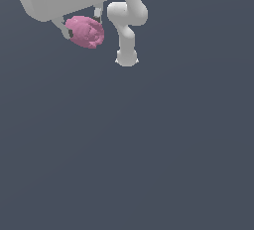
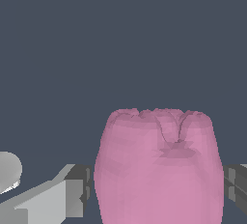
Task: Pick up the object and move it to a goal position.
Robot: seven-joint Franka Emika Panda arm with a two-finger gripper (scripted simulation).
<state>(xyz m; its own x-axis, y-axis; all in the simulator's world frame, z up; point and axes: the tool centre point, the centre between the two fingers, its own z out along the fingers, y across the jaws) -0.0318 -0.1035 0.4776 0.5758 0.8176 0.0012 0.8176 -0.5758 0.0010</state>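
**Pink object pinched between the fingers, lifted in the upper left of the frame**

The object (image 1: 85, 31) sits directly between the fingers of the gripper (image 1: 83, 26), whose pads press its two sides in the wrist view, so the gripper is pinching it. It is a pink, lumpy, roundish blob with a creased, bumpy end. No goal marker is visible; the white arm (image 1: 127, 21) stands just beside it.

A plain, dark slate-grey ground (image 1: 163, 149) fills both views, flat and unmarked throughout.
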